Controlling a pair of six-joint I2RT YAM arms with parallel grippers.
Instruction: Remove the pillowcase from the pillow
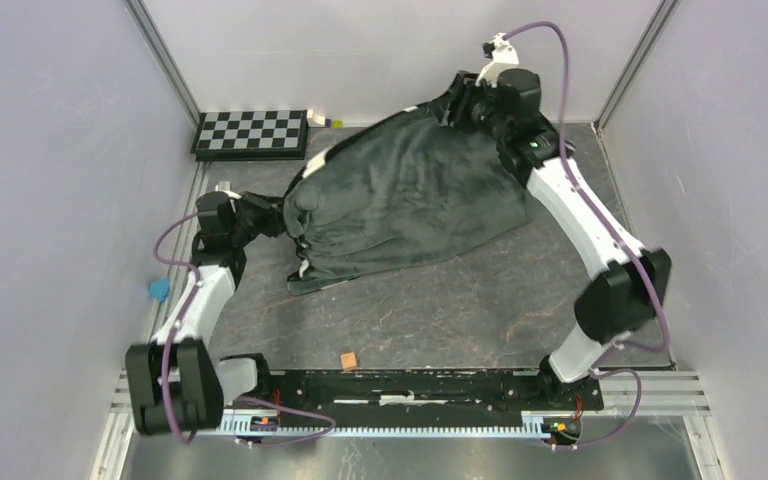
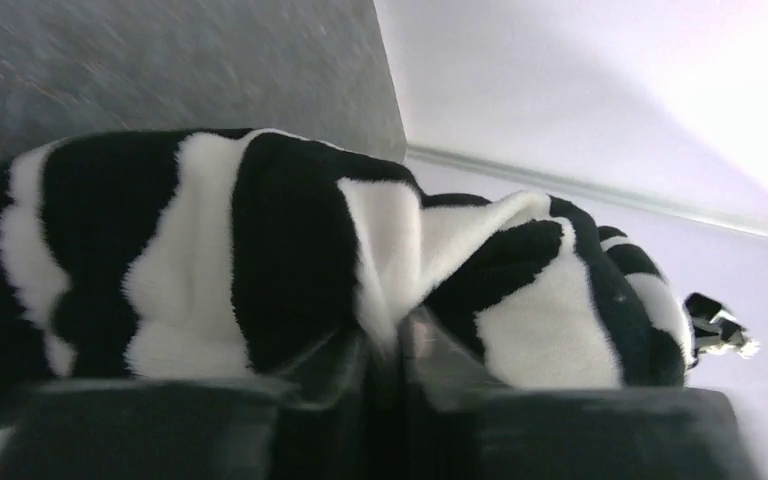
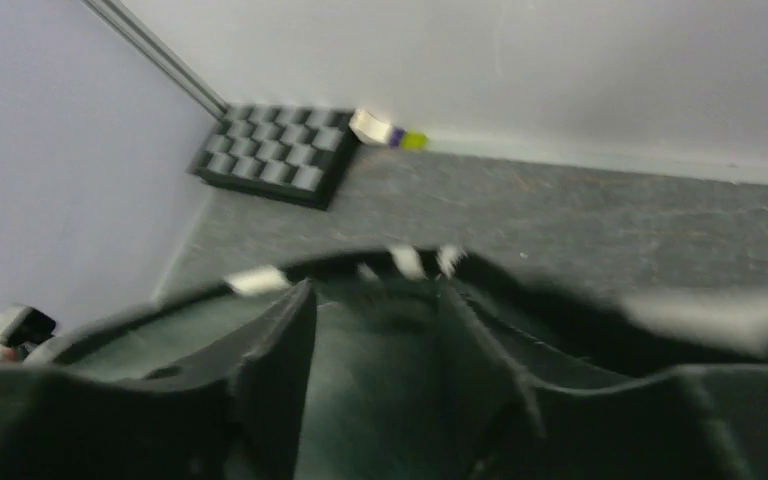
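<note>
Grey-green plush pillowcase (image 1: pixel 410 200) hangs bulging above the worktop (image 1: pixel 440 310); left hand (image 2: pixel 395 345) is clamped on its zebra-striped left edge, right hand (image 3: pixel 375 320) at its far corner has fingers parted

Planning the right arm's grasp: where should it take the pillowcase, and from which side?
Probably the raised far-right corner of the pillowcase, approached from the far right, opposite the left gripper pinching its left end. That corner tents upward, so jaws can straddle it.
</note>
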